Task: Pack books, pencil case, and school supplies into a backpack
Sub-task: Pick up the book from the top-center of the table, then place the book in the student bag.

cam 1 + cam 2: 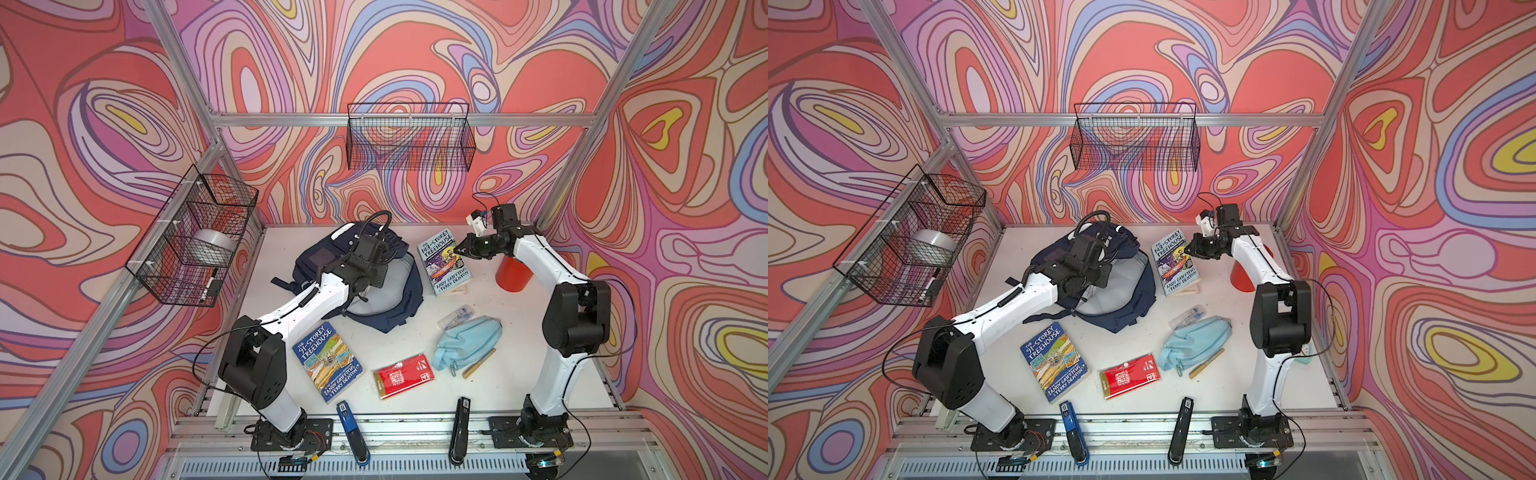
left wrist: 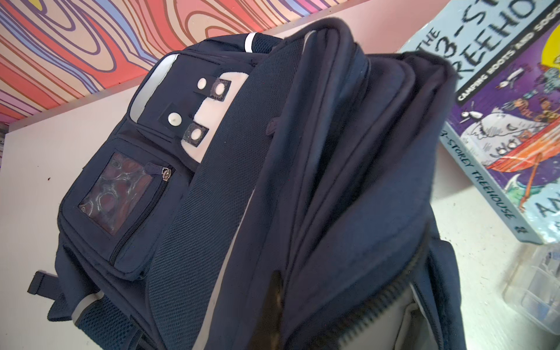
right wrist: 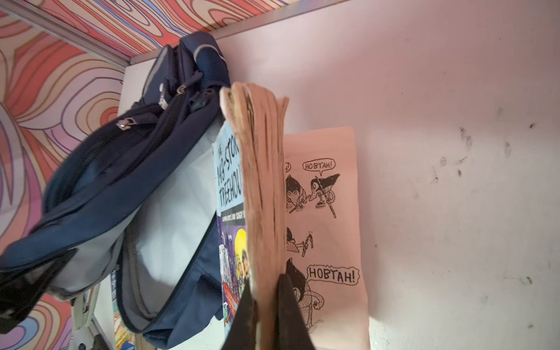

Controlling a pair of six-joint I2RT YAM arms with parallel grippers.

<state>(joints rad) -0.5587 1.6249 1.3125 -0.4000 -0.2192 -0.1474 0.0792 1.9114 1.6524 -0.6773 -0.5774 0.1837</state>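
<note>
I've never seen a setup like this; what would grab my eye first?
The swirling pink, red and purple walls surround everything. At the back of the white table, the left gripper holds open the navy backpack, baring its grey lining. Beside it, the right gripper clamps the pages of the 143-Storey Treehouse book.

top views look down; wrist views, apparently close, share backpack.

White table: red cup right rear; blue stapler, black stapler at front edge; left wire basket, rear wire basket above.
</note>
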